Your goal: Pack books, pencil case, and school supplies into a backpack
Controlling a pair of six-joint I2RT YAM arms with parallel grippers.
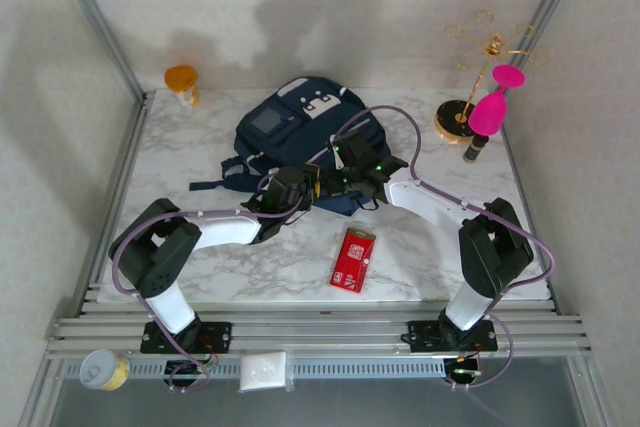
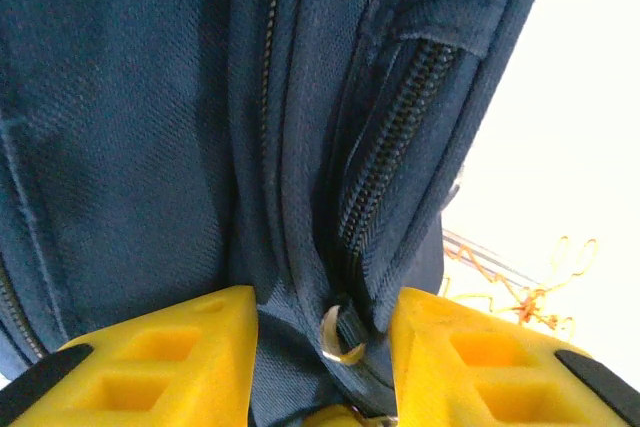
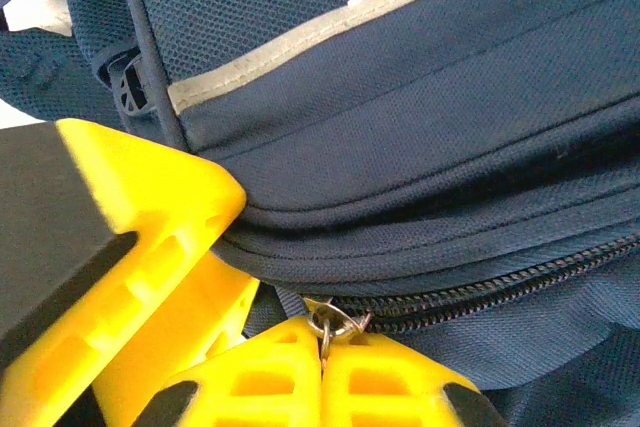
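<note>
Marbled worktop (image 1: 200, 147) inside pale walls carries one backpack (image 1: 300, 122), which lies just beyond both sets of fingers with its near edge caught between them. The right fingers (image 3: 322, 347) are clenched on the metal zip pull (image 3: 336, 321). The left fingers (image 1: 303, 185) stand apart on either side of the zip seam, with fabric filling the gap between them. I cannot tell whether they pinch it or only straddle it.

By my reading the work is at the zip stage, not finished. One red packet (image 1: 352, 260) lies loose on the near side of the fingers, toward the arm bases and well apart from the bag, so at least that item is left to pack. The zip teeth beside the right fingers look meshed. Whether the books and pencil case are already inside the backpack I cannot tell.

Counted:
- One backpack.
- One red packet.
- Two arms.
- One orange cup (image 1: 181, 80), far beyond the left fingers.
- One gold stand (image 1: 462, 117) with pink pieces, beyond the right fingers.
- One small dark cylinder (image 1: 470, 152) beside the stand.
</note>
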